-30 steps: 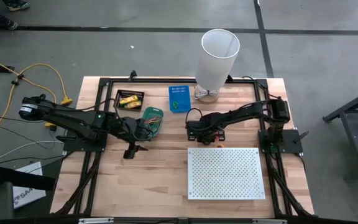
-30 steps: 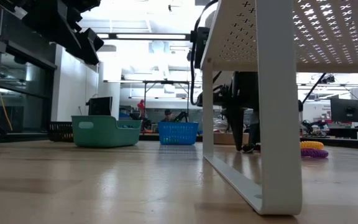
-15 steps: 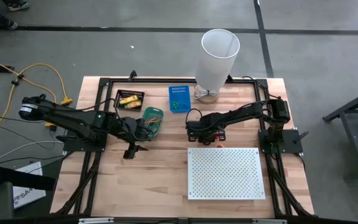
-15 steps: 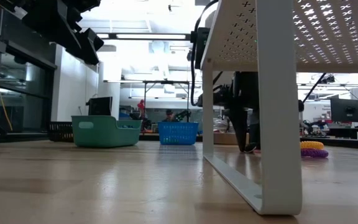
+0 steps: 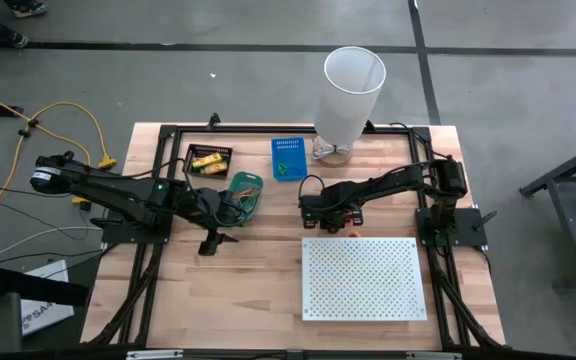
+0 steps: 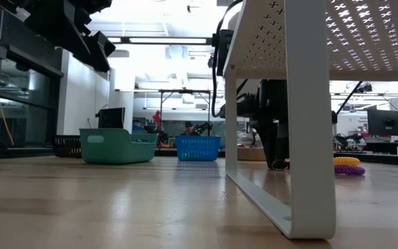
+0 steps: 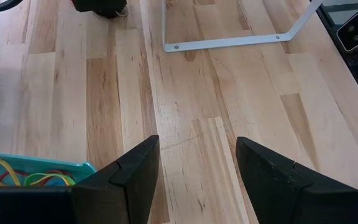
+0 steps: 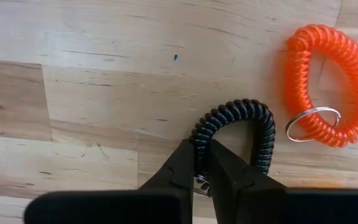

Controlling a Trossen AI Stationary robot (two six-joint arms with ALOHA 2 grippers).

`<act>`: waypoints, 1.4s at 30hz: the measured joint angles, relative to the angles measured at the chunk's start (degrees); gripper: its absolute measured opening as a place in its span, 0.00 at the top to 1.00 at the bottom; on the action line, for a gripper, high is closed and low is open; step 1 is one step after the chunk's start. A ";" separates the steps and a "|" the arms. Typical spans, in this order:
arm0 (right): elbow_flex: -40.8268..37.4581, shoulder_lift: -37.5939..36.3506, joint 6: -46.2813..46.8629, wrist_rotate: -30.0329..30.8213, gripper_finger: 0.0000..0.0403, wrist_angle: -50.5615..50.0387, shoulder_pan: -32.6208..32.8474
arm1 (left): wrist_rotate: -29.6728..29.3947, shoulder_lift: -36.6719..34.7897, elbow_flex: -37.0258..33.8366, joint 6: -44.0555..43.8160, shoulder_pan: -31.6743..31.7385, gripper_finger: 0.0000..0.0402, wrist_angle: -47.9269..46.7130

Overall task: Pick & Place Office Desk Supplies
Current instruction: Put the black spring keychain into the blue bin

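Note:
In the right wrist view a black spiral coil loop (image 8: 241, 115) lies on the wood, and my right gripper (image 8: 202, 146) is shut on it. An orange spiral coil (image 8: 334, 87) with a metal key ring (image 8: 312, 123) lies flat beside it. From above, my right gripper (image 5: 313, 212) sits mid-table, just beyond the white perforated board. My left gripper (image 7: 196, 142) is open over bare wood, beside the green tray (image 7: 36, 169) that holds red, yellow and orange rubber bands. Yellow-and-red packs lie in a black tray (image 5: 209, 160). My right gripper pinches one side of the black coil loop (image 8: 199, 134) between its two fingers, close to a small metal piece that shows between them. The fingers come from above, pointing down. The rest of the loop curves away from the fingers and looks to lie on the table.
A blue basket (image 5: 288, 158) and the tall white bin (image 5: 350, 95) stand at the far edge. The white perforated board (image 5: 361, 278) stands on legs over the near right part of the table. Bare wood lies between the two grippers and on the near left.

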 joint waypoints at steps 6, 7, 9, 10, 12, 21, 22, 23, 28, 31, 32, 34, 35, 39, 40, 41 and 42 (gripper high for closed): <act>-0.02 0.02 -1.07 0.91 0.96 1.89 -0.02 | 0.00 0.00 0.00 0.00 0.01 0.48 0.00; -0.02 0.02 -1.09 1.00 0.96 1.94 -0.02 | 0.00 0.00 0.00 0.00 0.00 0.48 0.00; -0.02 0.02 -1.38 1.35 0.96 2.07 0.00 | 0.00 0.00 0.00 0.00 0.00 0.48 0.00; -0.02 0.02 -1.49 1.45 0.96 2.21 0.02 | 0.00 0.00 0.00 0.00 0.02 0.48 0.00; -0.02 0.02 -1.49 1.96 0.96 2.72 0.28 | 0.00 0.00 0.00 0.00 0.00 0.48 0.00; -0.06 -1.47 -3.17 3.75 0.96 4.99 0.55 | 0.00 0.00 0.00 0.00 0.02 0.48 0.00; -0.02 -1.60 -3.48 3.87 0.96 5.62 0.57 | 0.00 0.00 0.00 0.00 0.00 0.48 0.01; 0.00 -1.62 -3.84 3.89 0.96 6.00 0.57 | 0.00 0.00 0.00 0.00 0.01 0.48 0.00; -0.01 -2.74 -5.46 4.98 0.96 8.32 0.57 | 0.00 0.00 0.00 0.00 0.01 0.48 0.03; -0.04 -3.77 -6.96 5.84 0.96 9.55 0.57 | -0.01 0.00 0.00 0.00 0.02 0.48 0.11; -0.02 -4.01 -7.40 6.13 0.96 11.10 0.57 | 0.00 0.00 0.00 0.00 0.00 0.48 0.13; -0.02 -5.24 -8.17 6.24 0.96 11.53 0.56 | 0.00 0.00 0.00 0.00 0.01 0.48 0.20; -0.02 -5.63 -8.78 6.87 0.96 11.99 0.58 | 0.00 0.00 0.00 0.00 0.01 0.48 0.26; -0.05 -6.44 -10.07 7.69 0.96 13.44 1.00 | 0.00 -0.02 0.00 0.00 0.00 0.48 0.61; -0.07 -6.79 -10.32 7.92 0.96 13.11 0.99 | 0.00 -0.01 0.00 0.00 0.00 0.48 0.57; -0.03 -6.98 -10.52 7.91 0.96 14.12 0.98 | -0.01 -0.02 0.00 0.00 0.01 0.48 0.62; 0.11 -7.06 -10.67 7.87 0.96 14.79 0.96 | 0.00 -0.02 0.00 0.00 0.00 0.48 0.71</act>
